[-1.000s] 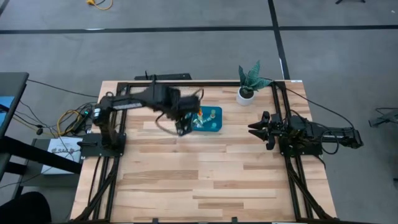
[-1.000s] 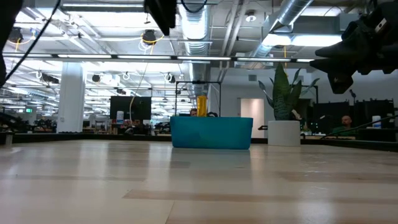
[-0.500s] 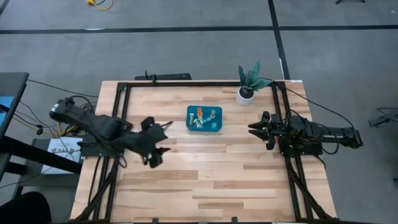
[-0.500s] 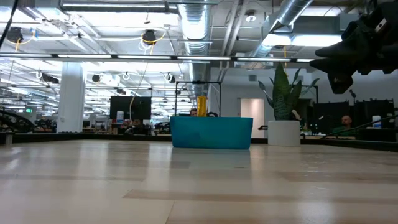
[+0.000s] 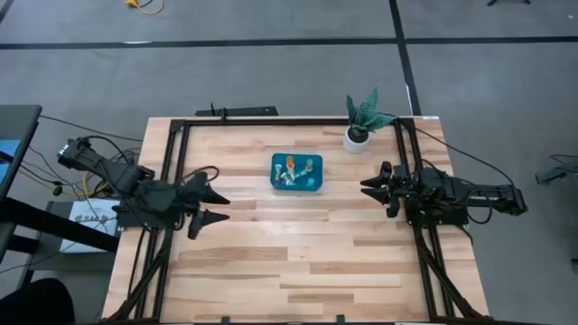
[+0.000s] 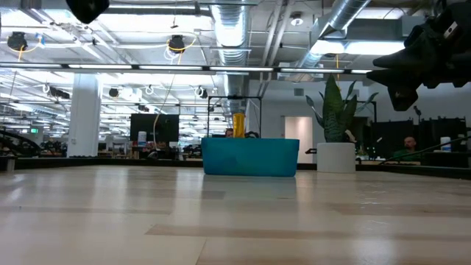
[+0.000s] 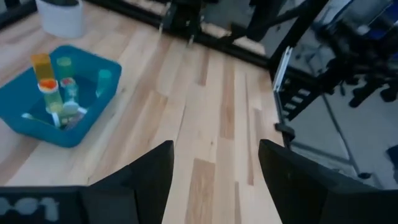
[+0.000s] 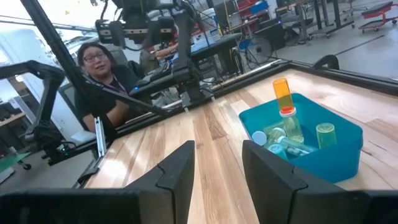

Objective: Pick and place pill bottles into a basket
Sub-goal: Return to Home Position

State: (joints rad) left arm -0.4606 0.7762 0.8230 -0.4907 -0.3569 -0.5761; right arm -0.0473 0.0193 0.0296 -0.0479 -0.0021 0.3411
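The teal-blue basket (image 5: 296,171) rests flat on the wooden table, toward its far middle. Several pill bottles (image 5: 293,170) sit inside it; an orange one (image 8: 282,94) stands upright, a green one (image 8: 325,134) beside it, others lie on the bottom (image 7: 61,99). My left gripper (image 5: 217,208) is open and empty, above the table near its left edge, well clear of the basket. My right gripper (image 5: 368,187) is open and empty near the right edge, pointing toward the basket.
A white pot with a green plant (image 5: 359,133) stands at the far right, close to the basket. Black frame rails (image 5: 271,120) run along the table's far, left and right sides. A person (image 8: 102,78) sits beyond the table's left side. Bare wood lies across the near half.
My left gripper has drawn back from just beside the basket toward the table's left edge, swinging toward the near side on the way, and now hovers near the left rail, empty. The basket and the bottles have stayed where they were.
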